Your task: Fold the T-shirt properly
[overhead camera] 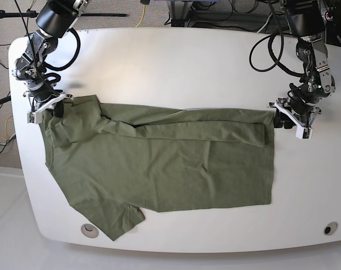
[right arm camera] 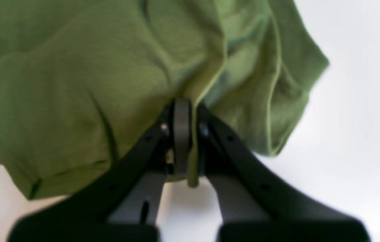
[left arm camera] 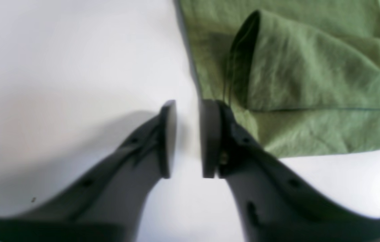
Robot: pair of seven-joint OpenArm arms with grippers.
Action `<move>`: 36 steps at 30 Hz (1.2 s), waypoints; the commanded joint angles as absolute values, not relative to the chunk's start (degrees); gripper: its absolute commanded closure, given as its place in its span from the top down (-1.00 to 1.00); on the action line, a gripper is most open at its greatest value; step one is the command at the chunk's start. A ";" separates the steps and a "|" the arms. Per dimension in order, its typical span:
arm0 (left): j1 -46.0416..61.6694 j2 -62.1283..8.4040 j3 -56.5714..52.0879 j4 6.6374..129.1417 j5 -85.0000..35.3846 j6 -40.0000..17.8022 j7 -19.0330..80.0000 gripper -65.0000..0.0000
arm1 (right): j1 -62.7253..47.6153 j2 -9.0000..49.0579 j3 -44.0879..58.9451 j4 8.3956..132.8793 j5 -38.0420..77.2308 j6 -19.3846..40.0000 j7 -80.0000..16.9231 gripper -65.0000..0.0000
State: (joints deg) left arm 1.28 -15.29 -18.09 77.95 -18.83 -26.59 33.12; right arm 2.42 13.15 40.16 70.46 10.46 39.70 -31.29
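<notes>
2 claws at work: right gripper [right arm camera: 188, 141] pinches the T-shirt [overhead camera: 159, 163] mid-fold; left gripper [left arm camera: 188, 137], spread and empty beside the hem, must regrasp.

- A white bench [overhead camera: 176, 62] with rounded corners carries everything.
- The olive-green T-shirt [overhead camera: 159, 169] lies spread across most of its width, the far edge folded over.
- Two small round fittings [overhead camera: 89, 229] sit near the front corners.
</notes>
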 commanded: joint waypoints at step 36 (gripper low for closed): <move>-0.86 -17.18 -16.27 78.08 -18.94 -27.39 32.05 -0.41 | 5.00 13.67 39.44 69.01 11.20 40.00 -30.54 -0.88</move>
